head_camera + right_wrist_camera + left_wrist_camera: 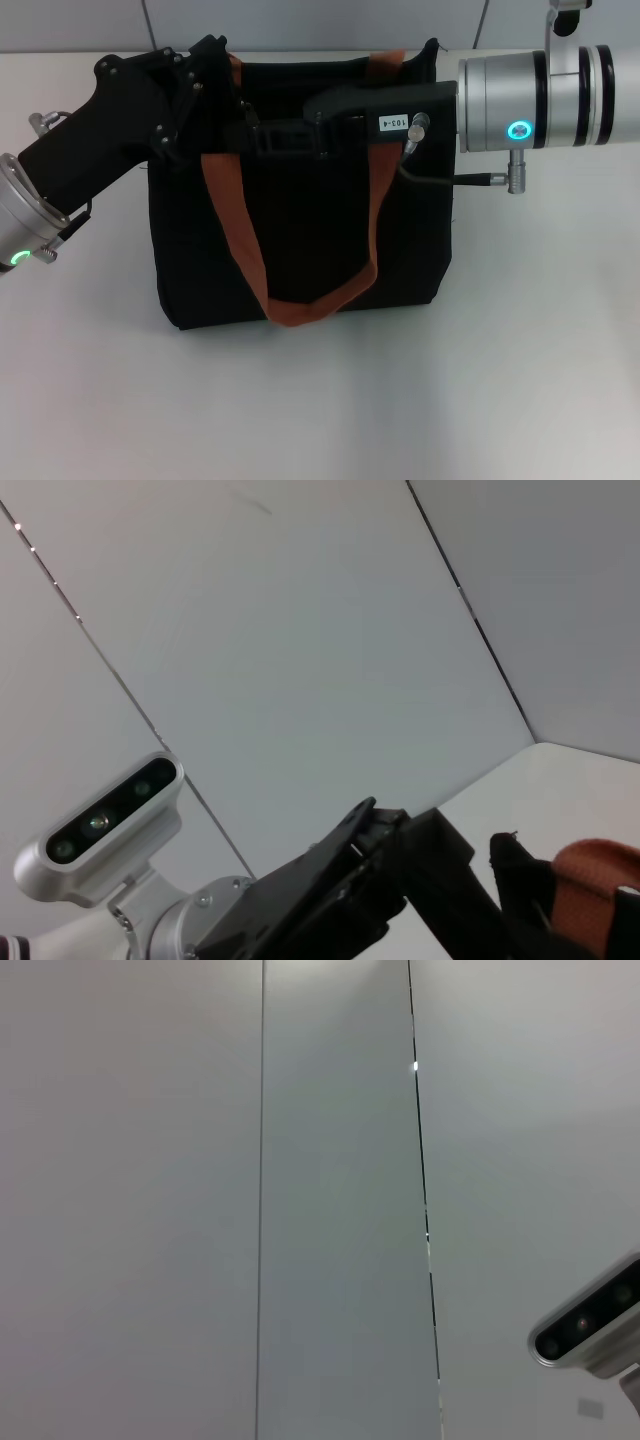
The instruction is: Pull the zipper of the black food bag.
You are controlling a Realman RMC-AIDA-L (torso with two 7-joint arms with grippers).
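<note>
The black food bag (310, 240) stands upright in the middle of the table, and its rust-orange strap handles (235, 230) hang down its front. My left gripper (205, 75) is at the bag's top left corner. My right gripper (262, 138) reaches in from the right and lies along the bag's top edge, with its tip near the left-hand strap. The zipper is hidden behind the grippers. The right wrist view shows my left gripper (400, 880) next to a corner of the bag (520, 870) and an orange strap (595, 880).
The white table (320, 400) stretches in front of the bag and to both sides. A pale panelled wall (300, 1200) stands behind. The right arm's silver wrist (540, 95) hovers over the table to the right of the bag.
</note>
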